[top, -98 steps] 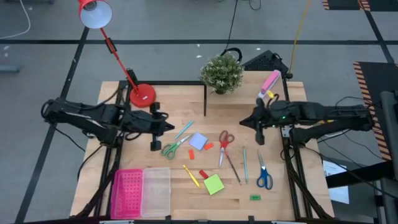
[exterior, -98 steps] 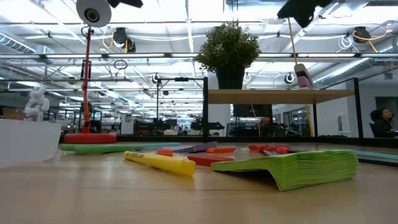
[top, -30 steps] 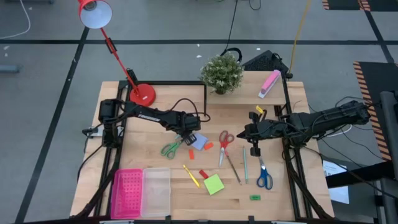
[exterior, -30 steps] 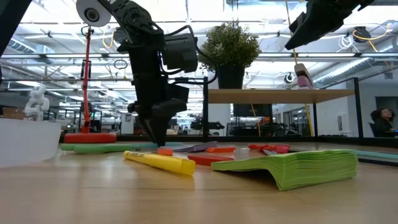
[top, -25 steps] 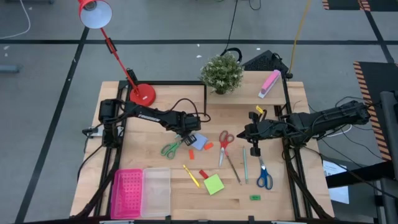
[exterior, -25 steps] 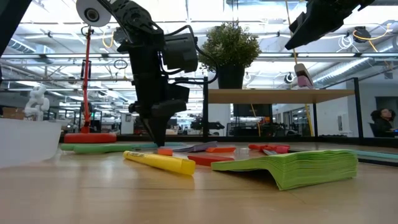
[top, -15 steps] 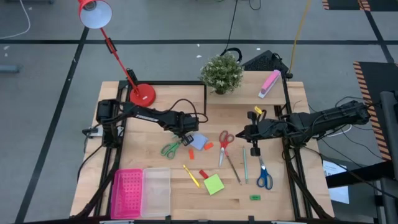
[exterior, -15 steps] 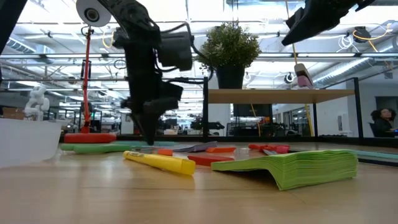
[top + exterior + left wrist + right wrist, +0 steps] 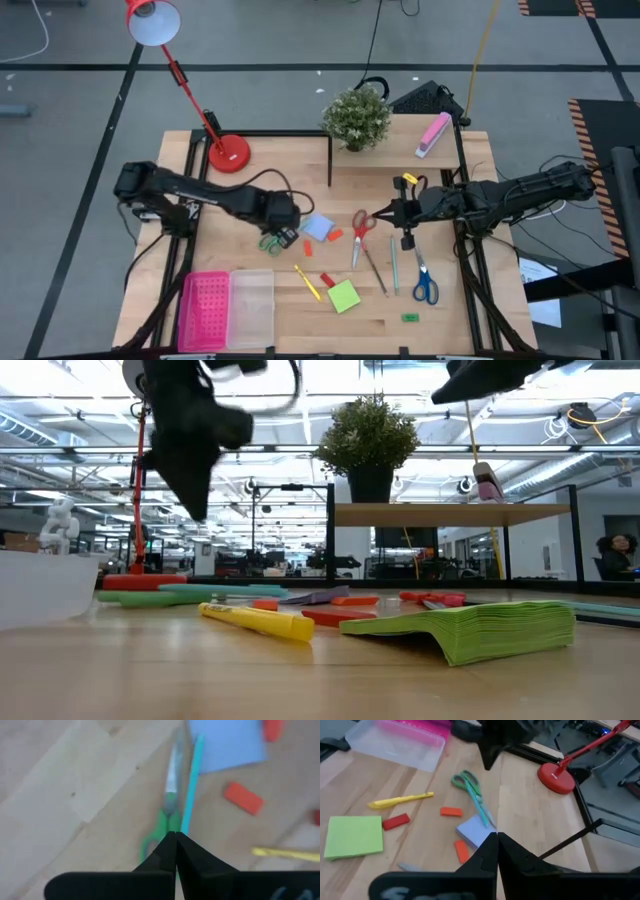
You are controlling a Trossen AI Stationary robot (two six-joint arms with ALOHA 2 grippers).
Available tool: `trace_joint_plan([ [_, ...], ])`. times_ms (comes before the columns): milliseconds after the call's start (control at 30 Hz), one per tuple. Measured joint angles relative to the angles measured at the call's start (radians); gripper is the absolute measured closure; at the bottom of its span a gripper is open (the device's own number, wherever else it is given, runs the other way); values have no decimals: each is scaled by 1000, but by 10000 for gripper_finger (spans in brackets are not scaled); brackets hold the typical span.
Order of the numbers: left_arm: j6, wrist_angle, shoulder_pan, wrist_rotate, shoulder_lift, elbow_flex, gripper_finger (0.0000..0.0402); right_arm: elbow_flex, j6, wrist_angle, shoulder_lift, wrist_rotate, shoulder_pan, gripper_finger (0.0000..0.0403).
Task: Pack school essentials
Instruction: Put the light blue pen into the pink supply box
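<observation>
The essentials lie spread on the wooden table: green scissors [image 9: 270,241] beside a teal pen [image 9: 190,785], a pale-blue note pad [image 9: 318,227], red scissors [image 9: 362,222], blue scissors [image 9: 425,285], a green note pad [image 9: 343,296], a yellow highlighter [image 9: 308,283] and small red and orange blocks. My left gripper [image 9: 172,835] hangs shut above the green scissors' handles, clear of the table in the low view [image 9: 192,480]. My right gripper [image 9: 495,836] is shut and raised, just right of the red scissors [image 9: 388,214].
A pink perforated tray [image 9: 205,310] and a clear lid [image 9: 252,307] sit at the near left. A potted plant [image 9: 356,118], a red lamp base [image 9: 229,153] and a pink-and-white block [image 9: 432,135] stand at the far side. Two thin pens [image 9: 394,265] lie between the red and blue scissors.
My left gripper has risen from beside the pale-blue note pad and drawn back toward the table's left and near side, ending over the green scissors, its fingers shut. My right gripper has edged toward the table's left, nearer the red scissors.
</observation>
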Motion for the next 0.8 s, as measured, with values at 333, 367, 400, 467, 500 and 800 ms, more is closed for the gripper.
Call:
trace_joint_plan([
  [333, 18, 191, -34, -5, 61, 2, 383, -26, 24, 0, 0, -1, 1, 403],
  [367, 24, 229, -46, -2, 76, 2, 377, -34, 32, -1, 0, -2, 1, 403],
  [400, 30, 245, -58, -2, 91, 2, 371, -42, 43, -3, 0, -2, 1, 403],
  [467, 13, 260, -85, -1, 124, 2, 356, -55, 66, 3, 0, -2, 1, 403],
  [500, -9, 265, -97, -1, 142, 2, 348, -61, 75, 2, 0, -2, 1, 403],
  [800, -144, 295, -125, -3, 241, 2, 283, -80, 132, 44, 0, -4, 3, 403],
])
